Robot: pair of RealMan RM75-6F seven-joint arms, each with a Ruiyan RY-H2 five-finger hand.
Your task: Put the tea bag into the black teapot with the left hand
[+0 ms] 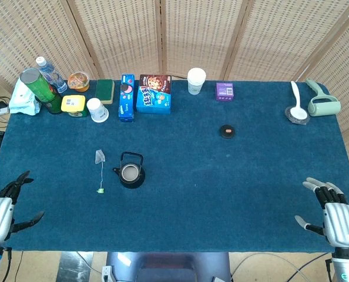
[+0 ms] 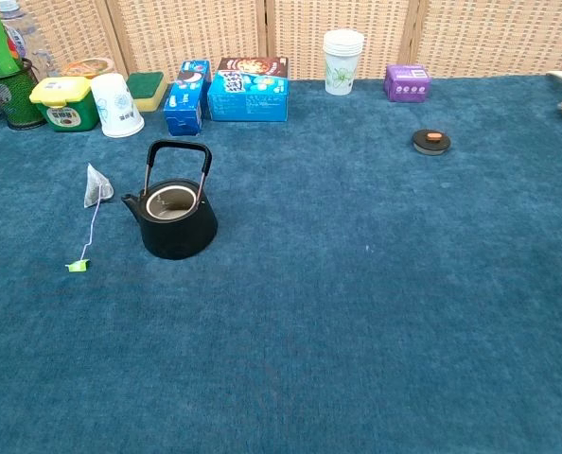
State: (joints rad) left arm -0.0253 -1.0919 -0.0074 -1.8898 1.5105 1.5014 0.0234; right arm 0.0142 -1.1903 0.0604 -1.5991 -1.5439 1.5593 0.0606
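The black teapot point(image 1: 130, 171) point(image 2: 174, 216) stands lidless on the blue cloth, handle raised, left of centre. Its small lid point(image 1: 227, 131) point(image 2: 431, 142) lies apart, far to the right. Just left of the teapot lies the tea bag point(image 1: 100, 156) point(image 2: 97, 185), its string running toward me to a green tag point(image 1: 101, 190) point(image 2: 78, 266). My left hand point(image 1: 4, 211) hovers open at the near left table edge, well short of the tea bag. At the near right edge, my right hand point(image 1: 333, 214) is open too. Neither hand shows in the chest view.
Along the far edge stand a green can point(image 1: 40, 88), a yellow tub point(image 2: 63, 102), paper cups point(image 2: 118, 104) point(image 2: 342, 48), blue snack boxes point(image 2: 249, 89), a purple box point(image 2: 407, 82). A white brush and a green roller point(image 1: 322, 103) lie at the far right.
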